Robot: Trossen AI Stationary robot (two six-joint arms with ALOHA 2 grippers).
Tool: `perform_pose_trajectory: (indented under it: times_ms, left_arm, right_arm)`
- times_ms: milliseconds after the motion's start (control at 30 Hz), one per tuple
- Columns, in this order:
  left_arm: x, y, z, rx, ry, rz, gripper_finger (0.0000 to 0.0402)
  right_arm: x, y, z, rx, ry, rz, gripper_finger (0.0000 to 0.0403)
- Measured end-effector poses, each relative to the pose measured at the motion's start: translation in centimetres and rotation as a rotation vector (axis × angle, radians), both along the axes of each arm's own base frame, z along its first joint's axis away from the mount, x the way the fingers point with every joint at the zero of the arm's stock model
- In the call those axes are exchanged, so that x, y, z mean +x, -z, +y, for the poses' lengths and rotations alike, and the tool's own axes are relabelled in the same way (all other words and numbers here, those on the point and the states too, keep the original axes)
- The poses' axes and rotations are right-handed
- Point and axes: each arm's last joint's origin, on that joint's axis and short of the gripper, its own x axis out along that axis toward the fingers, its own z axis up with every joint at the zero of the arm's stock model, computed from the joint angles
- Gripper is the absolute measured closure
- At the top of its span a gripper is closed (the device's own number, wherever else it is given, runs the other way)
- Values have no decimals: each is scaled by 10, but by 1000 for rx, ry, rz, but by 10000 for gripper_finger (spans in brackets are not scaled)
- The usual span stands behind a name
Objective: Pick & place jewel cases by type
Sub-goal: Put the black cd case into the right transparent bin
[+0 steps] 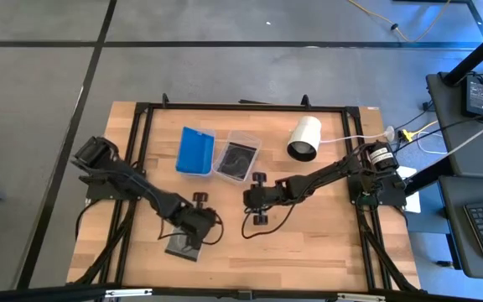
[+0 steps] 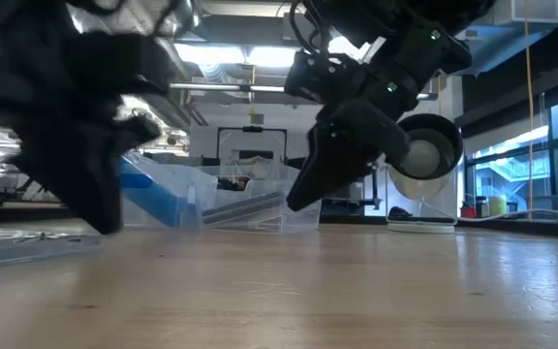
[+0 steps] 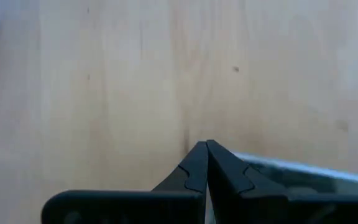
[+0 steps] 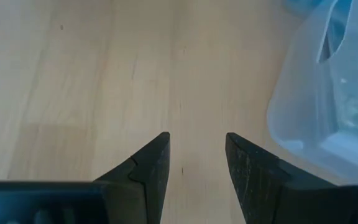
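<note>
You see the left gripper (image 1: 193, 237) at 7 o'clock on the desk (image 1: 309, 243), fingers together over a dark jewel case (image 1: 183, 247). The right gripper (image 1: 258, 199), fingers apart and empty, hovers at centre just beside the tubs: blue cases (image 1: 195, 150) at 11 o'clock, dark cases (image 1: 236, 159) beside them.

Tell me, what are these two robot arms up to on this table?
They are sorting disc cases into two clear tubs. The left gripper, fingers closed together, is low over a dark jewel case lying near the table's front edge. The right gripper waits open over bare wood beside the tub of dark cases. Next to that, the other tub holds blue cases. A white cylinder lies nearby.
</note>
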Motion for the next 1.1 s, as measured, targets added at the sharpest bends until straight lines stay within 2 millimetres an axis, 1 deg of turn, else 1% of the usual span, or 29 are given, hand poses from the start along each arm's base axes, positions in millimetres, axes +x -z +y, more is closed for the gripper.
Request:
perform_pose_trajectory:
  times_ms: [133, 233, 300, 367, 433, 467, 500, 567, 667, 700, 800, 900, 967, 1100]
  left_arm:
    - [20, 18, 9, 20, 93, -19, 398]
    - [28, 18, 14, 49, 142, 23, 398]
    - [30, 9, 16, 57, 152, 36, 398]
    - [29, -2, 20, 100, 157, 51, 398]
    - [32, -27, 18, 105, 158, -10, 398]
    - [30, -40, 18, 104, 159, -18, 398]
    - [25, -52, 18, 102, 148, -19, 398]
    - [14, -68, 20, 78, 102, 2, 398]
    - [-7, -103, 17, -27, -13, -61, 398]
    - [-16, -110, 14, -82, -43, -51, 398]
    - [-45, -114, 4, -222, -134, 72, 398]
    - [-67, -120, -11, -308, -229, 104, 398]
    - [-77, -120, -25, -323, -274, 82, 398]
    - [-93, -118, -45, -237, -270, -55, 398]
  right_arm:
    - [-3, 2, 3, -6, -9, 25, 244]
    - [-3, 1, 4, -6, -13, 23, 244]
    - [-3, 1, 4, -6, -13, 23, 244]
    - [-2, 1, 4, -5, -12, 15, 244]
    - [0, 0, 4, 0, -12, -7, 244]
    - [1, -1, 4, 3, -13, -24, 244]
    - [2, -2, 5, 6, -15, -42, 244]
    - [5, -5, 5, 13, -17, -80, 244]
    - [8, -8, 6, 5, -37, -121, 244]
    - [8, -8, 6, -4, -47, -127, 244]
    - [10, -10, 6, -17, -64, -146, 244]
    - [12, -12, 7, -21, -73, -179, 244]
    - [16, -12, 8, -10, -73, -220, 244]
    - [25, -2, 11, 40, -106, -291, 244]
